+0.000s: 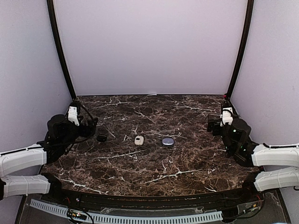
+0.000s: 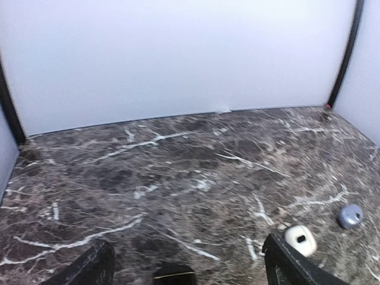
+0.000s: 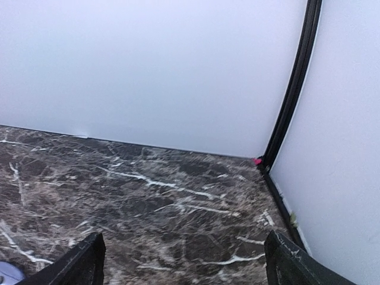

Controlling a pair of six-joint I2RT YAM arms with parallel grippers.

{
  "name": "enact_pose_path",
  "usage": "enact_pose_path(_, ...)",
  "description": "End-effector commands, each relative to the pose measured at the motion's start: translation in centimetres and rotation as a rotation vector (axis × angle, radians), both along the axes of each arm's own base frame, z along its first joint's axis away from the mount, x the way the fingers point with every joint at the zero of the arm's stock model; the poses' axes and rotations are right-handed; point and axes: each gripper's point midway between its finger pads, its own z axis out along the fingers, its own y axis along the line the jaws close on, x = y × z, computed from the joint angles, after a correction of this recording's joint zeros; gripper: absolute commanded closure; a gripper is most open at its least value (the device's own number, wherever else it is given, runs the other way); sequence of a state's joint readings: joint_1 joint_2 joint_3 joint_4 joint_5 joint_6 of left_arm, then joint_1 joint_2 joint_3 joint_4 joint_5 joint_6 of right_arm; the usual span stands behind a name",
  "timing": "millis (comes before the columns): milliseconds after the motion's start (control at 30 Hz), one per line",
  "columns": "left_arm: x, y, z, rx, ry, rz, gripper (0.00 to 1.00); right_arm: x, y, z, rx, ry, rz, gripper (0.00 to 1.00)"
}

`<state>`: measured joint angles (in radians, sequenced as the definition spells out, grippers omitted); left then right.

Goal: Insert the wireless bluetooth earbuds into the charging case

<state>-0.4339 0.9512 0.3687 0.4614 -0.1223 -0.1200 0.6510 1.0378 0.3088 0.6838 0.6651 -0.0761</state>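
Note:
No earbuds show on their own in any view. Three small cases lie in a row on the marble table (image 1: 187, 168): a black one (image 1: 101, 138), a white one (image 1: 139, 140) and a round grey-blue one (image 1: 167, 142). My left gripper (image 1: 91, 125) hovers at the table's left side, open, with nothing between its fingers. In the left wrist view the black case (image 2: 174, 276) lies low between the fingers of that gripper (image 2: 187, 243), and the white case (image 2: 301, 239) and grey-blue case (image 2: 350, 216) are to the right. My right gripper (image 1: 214, 125) (image 3: 185, 237) is open and empty at the right side.
White walls enclose the table at the back and both sides, with black corner posts (image 1: 60, 51) (image 1: 240, 51). A small pink mark (image 3: 257, 161) sits at the back right corner. A sliver of the grey-blue case (image 3: 8, 275) shows at the right wrist view's lower left.

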Motion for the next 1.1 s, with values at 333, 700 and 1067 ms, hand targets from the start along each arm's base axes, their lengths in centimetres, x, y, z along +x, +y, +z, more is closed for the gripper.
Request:
enact_pose_path(333,1.9,12.7,-3.6,0.080,-0.133,0.393,0.01,0.9,-7.5,-2.2,-0.099,-0.184,-0.101,0.14)
enact_pose_path(700,5.0,12.6,-4.1,0.074,-0.229,0.297,0.01,4.3,-10.4,-5.2,0.122,-0.081,0.032,0.25)
enact_pose_path(1067,5.9,12.6,-5.5,0.087,-0.163,0.288,0.01,5.9,-10.6,-5.7,0.129,-0.035,0.018,0.01)
